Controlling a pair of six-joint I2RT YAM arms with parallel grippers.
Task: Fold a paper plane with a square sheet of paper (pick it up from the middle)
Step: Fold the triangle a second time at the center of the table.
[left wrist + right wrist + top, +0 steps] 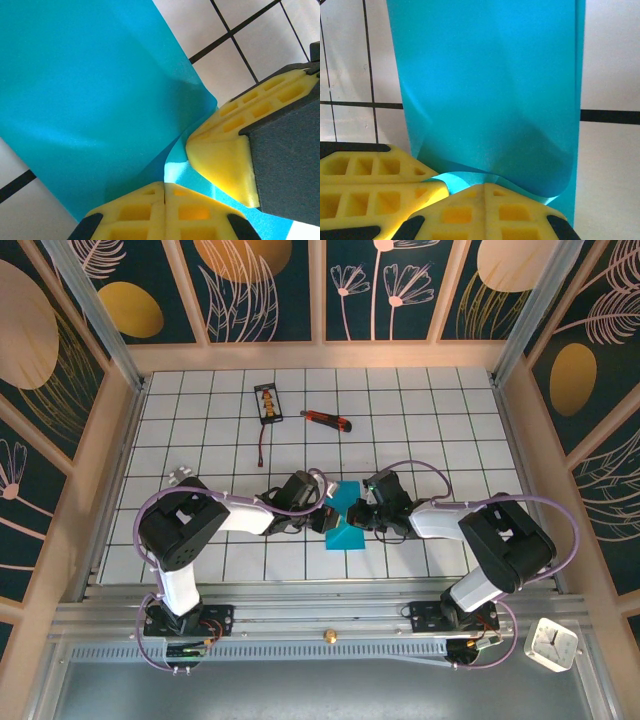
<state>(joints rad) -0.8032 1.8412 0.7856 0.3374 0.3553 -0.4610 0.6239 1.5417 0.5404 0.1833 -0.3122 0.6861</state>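
Note:
The square sheet of paper (348, 535) is cyan and folded, lying on the white grid table (440, 410) between my two arms. My left gripper (328, 518) reaches it from the left and my right gripper (360, 515) from the right, their tips almost touching. In the left wrist view the left gripper (165, 187) has its jaws together on a raised edge of the paper (90, 90), with a right finger (225, 155) close beside. In the right wrist view the right gripper (485, 189) is shut where the paper (490, 85) curls up.
A red-and-black utility knife (327, 420) and a small black packet (267, 403) lie toward the back of the table. Wooden-framed patterned walls (300, 290) close in three sides. A small white clock (552, 643) sits off the table at the front right.

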